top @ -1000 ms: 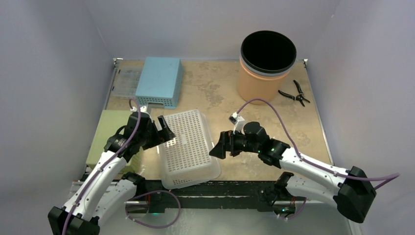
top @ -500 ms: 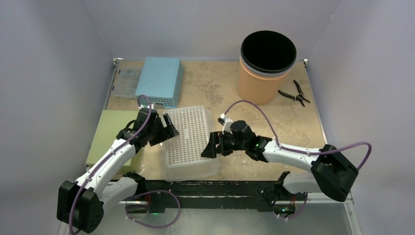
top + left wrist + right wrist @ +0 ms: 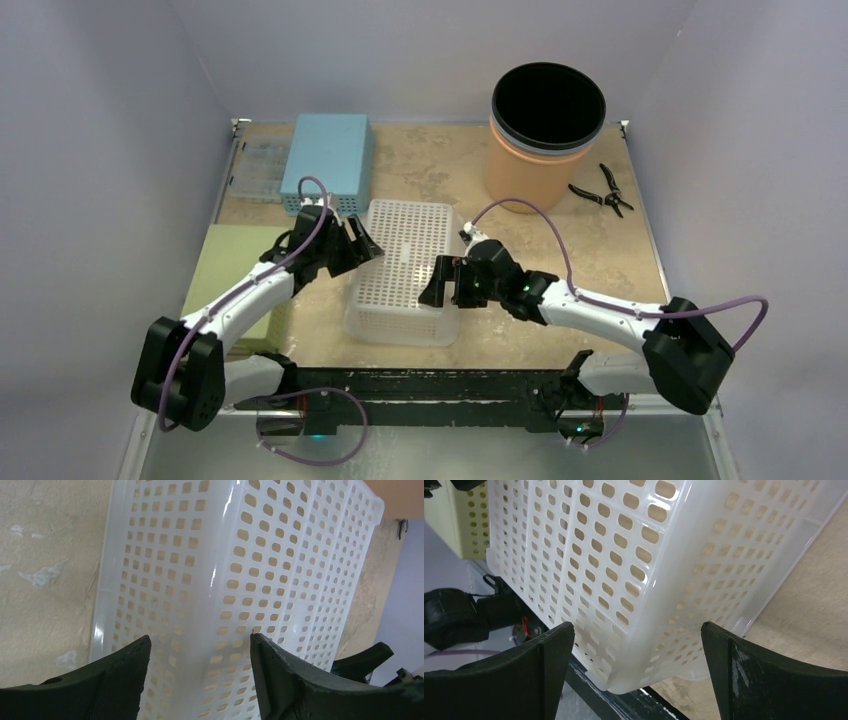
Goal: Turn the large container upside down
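Since the frame a second earlier, your white basket [image 3: 405, 268] had swung from tilted at the front edge to base-up, further in on the surface [image 3: 560, 240].

Top view: it sat rim-down at centre, between the left jaws and the right jaws.

Left wrist: the jaws stood parted astride a corner ridge of the basket [image 3: 240, 570]; contact could not be determined.

Right wrist: the jaws were wide open and held nothing, with the basket [image 3: 614, 565] just beyond.

Judgement: the inversion appeared complete; you had only to withdraw.

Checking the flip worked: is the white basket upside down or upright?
Upside down: the white basket has its perforated base facing up and its wider rim down against the table.
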Controlling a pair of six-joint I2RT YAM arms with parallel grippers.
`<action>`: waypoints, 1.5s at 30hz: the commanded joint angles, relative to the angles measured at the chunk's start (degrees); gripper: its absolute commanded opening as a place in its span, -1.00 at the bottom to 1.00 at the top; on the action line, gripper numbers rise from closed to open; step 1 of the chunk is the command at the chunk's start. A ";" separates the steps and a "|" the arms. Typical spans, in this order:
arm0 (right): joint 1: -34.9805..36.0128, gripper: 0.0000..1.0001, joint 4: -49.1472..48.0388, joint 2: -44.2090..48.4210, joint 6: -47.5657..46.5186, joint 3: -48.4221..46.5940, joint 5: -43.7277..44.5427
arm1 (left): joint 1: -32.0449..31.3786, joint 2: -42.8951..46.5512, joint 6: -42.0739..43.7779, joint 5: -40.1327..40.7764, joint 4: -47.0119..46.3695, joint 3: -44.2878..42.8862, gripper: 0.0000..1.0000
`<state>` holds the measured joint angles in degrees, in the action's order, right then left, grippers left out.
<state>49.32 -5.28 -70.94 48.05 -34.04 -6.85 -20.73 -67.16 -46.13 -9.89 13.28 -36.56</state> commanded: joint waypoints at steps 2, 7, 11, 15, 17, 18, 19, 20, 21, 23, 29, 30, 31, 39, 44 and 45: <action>-3.81 0.98 3.01 -4.74 -2.71 -8.14 3.23 | -2.82 -6.82 -4.66 -4.70 -6.51 -5.22 0.37; -12.02 0.98 0.94 -9.28 -6.38 -12.28 -1.82 | -3.35 -13.29 -5.58 -4.30 -9.99 -9.09 0.43; -14.40 0.98 4.31 -14.02 -10.29 -19.14 -3.39 | -3.17 -17.51 -5.03 -4.53 -10.42 -13.16 0.49; -14.38 0.98 11.71 -11.63 -13.83 -23.10 1.38 | -3.01 -15.81 0.19 -0.29 -2.46 -17.09 0.59; -14.43 0.98 13.96 -7.12 -13.44 -21.58 6.29 | -2.99 -13.40 3.21 2.99 2.36 -18.35 0.63; -14.43 0.98 14.92 -4.63 -13.50 -20.45 8.35 | -2.88 -12.03 4.64 4.70 4.48 -18.76 0.65; -14.43 0.98 16.09 -2.14 -13.51 -19.29 9.95 | -2.83 -10.63 5.76 5.95 6.11 -18.96 0.67; -14.43 0.98 16.89 0.45 -13.35 -18.04 11.25 | -2.77 -9.23 6.78 6.06 6.98 -18.76 0.68; -14.43 0.98 17.25 2.82 -13.34 -16.63 11.20 | -2.74 -7.92 7.40 5.87 7.43 -18.30 0.69; -14.41 0.98 16.62 7.85 -13.46 -13.35 8.94 | -2.78 -5.60 8.22 5.45 8.33 -17.40 0.70; -12.67 0.97 6.11 17.55 -10.03 -2.49 -10.05 | -2.71 0.49 10.32 4.54 10.22 -15.04 0.70; -10.85 0.97 5.84 17.63 -9.47 -1.99 -9.62 | -2.69 1.13 10.99 5.30 11.02 -15.19 0.70; -8.42 0.97 5.81 17.43 -9.32 -1.84 -7.83 | -2.71 1.70 12.05 6.42 12.03 -15.73 0.70; 7.96 0.97 2.61 3.98 -8.46 -7.69 4.76 | -1.68 2.41 17.89 19.10 21.76 -21.61 0.75; 9.31 0.97 -2.70 -3.53 -5.43 -11.36 10.64 | -0.45 3.37 17.37 23.32 23.65 -20.58 0.77; 9.36 0.97 -2.50 -5.18 -5.45 -12.89 12.54 | -0.26 3.55 16.94 23.48 24.23 -20.27 0.77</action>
<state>58.46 -2.59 -72.44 40.66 -40.86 -2.31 -22.00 -65.32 -30.33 8.67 34.50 -55.81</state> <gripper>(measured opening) 0.987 0.881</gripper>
